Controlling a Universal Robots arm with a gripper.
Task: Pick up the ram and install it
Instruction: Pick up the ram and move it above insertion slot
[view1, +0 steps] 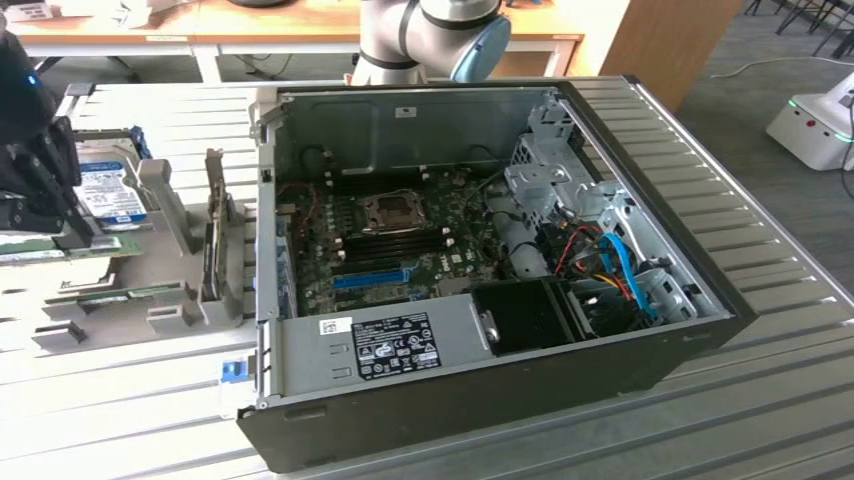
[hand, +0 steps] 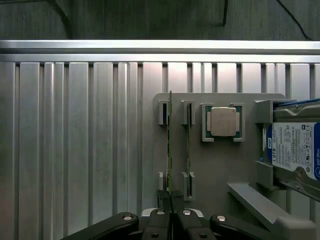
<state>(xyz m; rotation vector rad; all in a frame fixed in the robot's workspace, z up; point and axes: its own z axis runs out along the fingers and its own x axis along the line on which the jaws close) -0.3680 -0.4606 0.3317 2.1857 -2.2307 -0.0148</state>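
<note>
A ribbed aluminium table (view1: 774, 400) carries everything. Behind it stand wooden desks (view1: 120, 30), and a white machine (view1: 814, 120) sits on the grey floor at the exterior view's right.

One open black computer case (view1: 534, 400) lies on the table, its green motherboard (view1: 400, 240) facing up. The base of the one robot arm (view1: 427, 40) rises just behind the case.

On the table at the exterior view's left, beside the case, lies one flat grey holder (hand: 215, 170) with raised brackets. One silver hard drive (hand: 295, 150) with a blue and white label stands propped in it. One square silver processor (hand: 223, 121) sits in a small frame next to the drive.

The wrist view shows two thin green memory sticks on edge, side by side and parallel. The ram (hand: 169, 145) is the one farther from the processor. The second stick (hand: 188, 150) stands between the ram and the processor.

The black gripper (hand: 172, 200) sits directly over one end of the ram. Its fingers (hand: 161, 216) are pressed together with the ram's edge clamped between them. The ram is held above its brackets, outside the case.
</note>
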